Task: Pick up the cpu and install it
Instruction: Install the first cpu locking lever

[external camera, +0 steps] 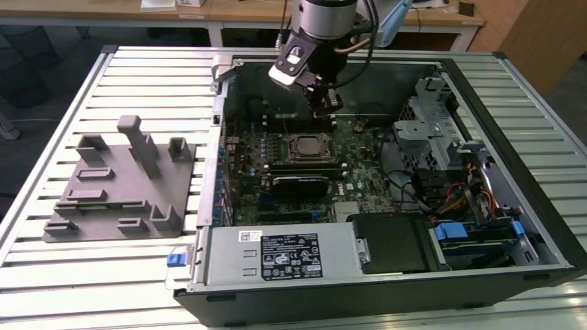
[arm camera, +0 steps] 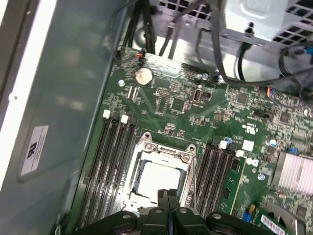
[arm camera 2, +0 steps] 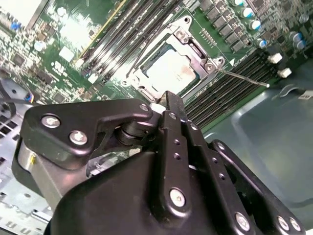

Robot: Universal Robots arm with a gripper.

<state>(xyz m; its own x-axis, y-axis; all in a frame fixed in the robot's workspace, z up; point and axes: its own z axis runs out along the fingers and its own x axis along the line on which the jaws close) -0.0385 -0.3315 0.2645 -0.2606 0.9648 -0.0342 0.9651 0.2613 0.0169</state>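
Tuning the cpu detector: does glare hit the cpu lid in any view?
First wrist view: the cpu is washed out to near white, and the shut claw covers one edge of it. Second wrist view: cpu unevenly lit, glare blowing much of the lid out to white. Exterior view: cpu looks dull, no glare; the case interior sits in shade.

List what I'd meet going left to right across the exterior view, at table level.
Grey block fixture → cpu → metal drive cage
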